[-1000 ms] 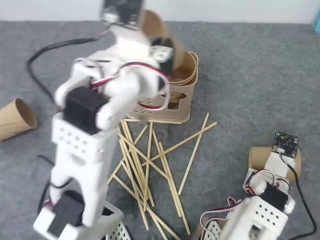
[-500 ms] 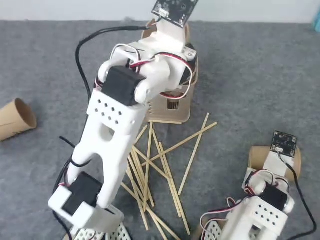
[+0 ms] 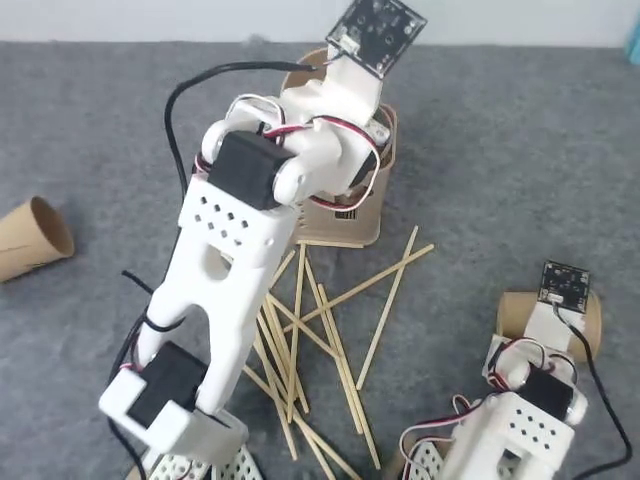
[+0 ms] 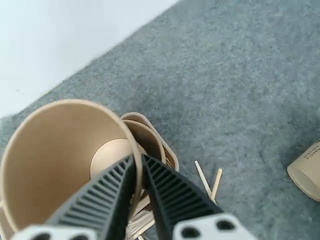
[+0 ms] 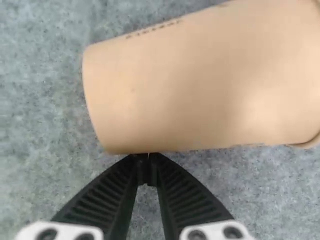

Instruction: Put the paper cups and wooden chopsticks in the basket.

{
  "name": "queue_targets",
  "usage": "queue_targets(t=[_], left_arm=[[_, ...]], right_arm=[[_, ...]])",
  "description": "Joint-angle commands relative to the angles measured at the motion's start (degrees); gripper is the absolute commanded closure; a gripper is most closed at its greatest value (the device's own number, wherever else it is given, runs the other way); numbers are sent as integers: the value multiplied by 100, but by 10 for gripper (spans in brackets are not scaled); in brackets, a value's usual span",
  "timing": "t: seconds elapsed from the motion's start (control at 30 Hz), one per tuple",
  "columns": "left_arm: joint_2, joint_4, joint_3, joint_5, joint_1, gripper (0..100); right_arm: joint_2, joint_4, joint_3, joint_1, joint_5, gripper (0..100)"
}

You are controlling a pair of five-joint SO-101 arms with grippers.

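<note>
My left gripper (image 4: 138,159) is shut on the rim of a brown paper cup (image 4: 60,150), held mouth-up above the tan basket (image 3: 352,222). Other cups (image 4: 152,142) sit nested in the basket below it. In the high view the left arm (image 3: 290,160) leans over the basket and covers most of it. Wooden chopsticks (image 3: 310,320) lie scattered on the grey carpet in front of the basket. My right gripper (image 5: 148,161) is shut, its tips against the side of a paper cup (image 5: 200,85) lying on its side, the same cup (image 3: 518,315) at the right.
Another paper cup (image 3: 32,236) lies on its side at the far left of the carpet. The right arm (image 3: 525,410) sits low at the front right. A white wall runs along the carpet's far edge.
My left arm sank a little over the basket with the cup in its gripper and now hangs over it. The right arm has barely moved.
</note>
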Motion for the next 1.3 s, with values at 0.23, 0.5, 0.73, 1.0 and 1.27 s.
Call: queue_targets(t=[0.23, 0.5, 0.73, 1.0, 1.27], left_arm=[[-141, 9, -136, -668, 35, 790], [-1213, 642, -1244, -659, -440, 782], [-2532, 1222, -382, -695, -1600, 832], [-4316, 598, 3055, -668, -2919, 890], [-6514, -1714, 7934, -668, -4730, 915]], right_arm=[[-66, -145, -44, -13, -35, 991], [-66, -145, -44, 4, -35, 991], [-57, -189, -35, -4, -35, 991], [-57, -163, -35, 31, -35, 991], [-66, -163, -281, 92, -9, 991]])
